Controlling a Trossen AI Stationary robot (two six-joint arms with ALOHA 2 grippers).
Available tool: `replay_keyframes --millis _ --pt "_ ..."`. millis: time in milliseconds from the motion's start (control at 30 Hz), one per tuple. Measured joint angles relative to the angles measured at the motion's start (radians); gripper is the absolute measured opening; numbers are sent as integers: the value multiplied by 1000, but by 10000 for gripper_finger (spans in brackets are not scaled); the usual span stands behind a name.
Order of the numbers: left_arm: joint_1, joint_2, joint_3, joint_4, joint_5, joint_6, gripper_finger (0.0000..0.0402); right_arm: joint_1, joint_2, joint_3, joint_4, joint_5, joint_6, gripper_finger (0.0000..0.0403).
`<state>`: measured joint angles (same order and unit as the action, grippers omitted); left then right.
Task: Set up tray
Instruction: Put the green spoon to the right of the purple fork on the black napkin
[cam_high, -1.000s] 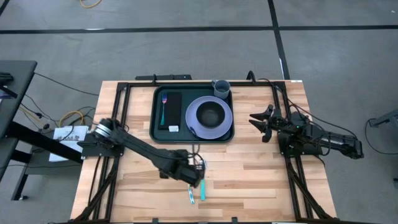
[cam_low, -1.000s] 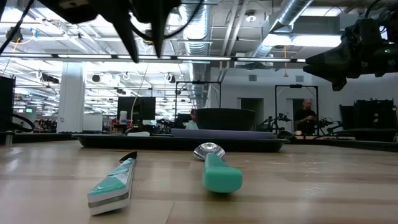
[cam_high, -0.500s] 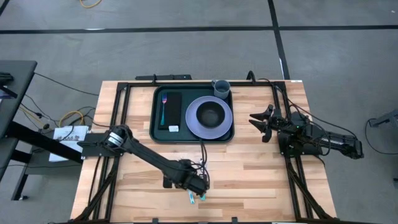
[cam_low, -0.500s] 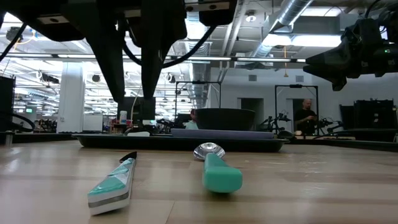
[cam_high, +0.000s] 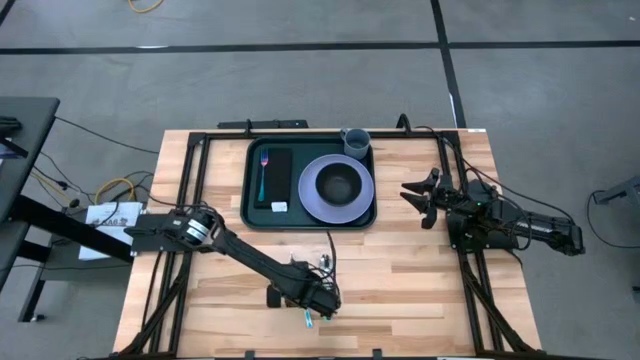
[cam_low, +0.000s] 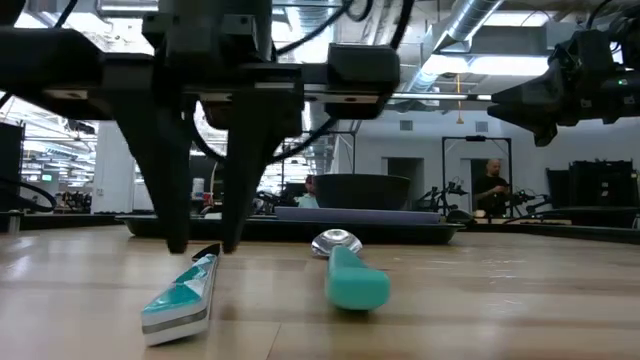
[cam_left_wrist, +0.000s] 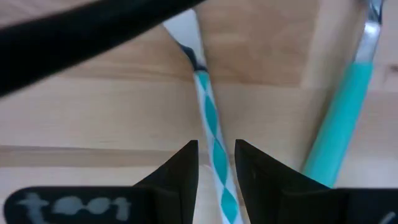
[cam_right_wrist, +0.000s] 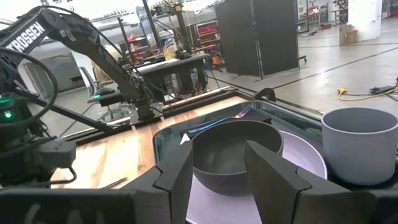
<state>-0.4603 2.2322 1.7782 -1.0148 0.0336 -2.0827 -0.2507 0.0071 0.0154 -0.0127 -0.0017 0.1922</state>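
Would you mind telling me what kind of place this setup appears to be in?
Most likely a robotics lab or workshop in an open industrial hall. The low view shows exposed ceiling ducts and rows of workstations beyond the wooden table; the right wrist view shows a polished concrete floor and another Trossen arm.

Dark green tray (cam_high: 248, 180) sits at the table's (cam_high: 420, 280) far centre, holding a plate (cam_high: 313, 196) with a bowl (cam_high: 341, 184), a cup (cam_high: 356, 142) and a fork (cam_high: 264, 172). Left gripper (cam_high: 318, 308) hangs over teal utensils (cam_high: 309, 319) near the front edge. Right gripper (cam_high: 418, 196) waits beside the tray.
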Motion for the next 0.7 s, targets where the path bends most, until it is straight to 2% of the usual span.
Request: replay_keyframes --millis 133,467,700 --pt "-3 -4 1 -24 -48 -35 93 0 -1 0 0 0 0 138" --pt "2 70 6 45 49 -7 93 0 -1 0 0 0 0 136" --pt "7 95 25 24 54 28 81 0 -1 0 0 0 0 139"
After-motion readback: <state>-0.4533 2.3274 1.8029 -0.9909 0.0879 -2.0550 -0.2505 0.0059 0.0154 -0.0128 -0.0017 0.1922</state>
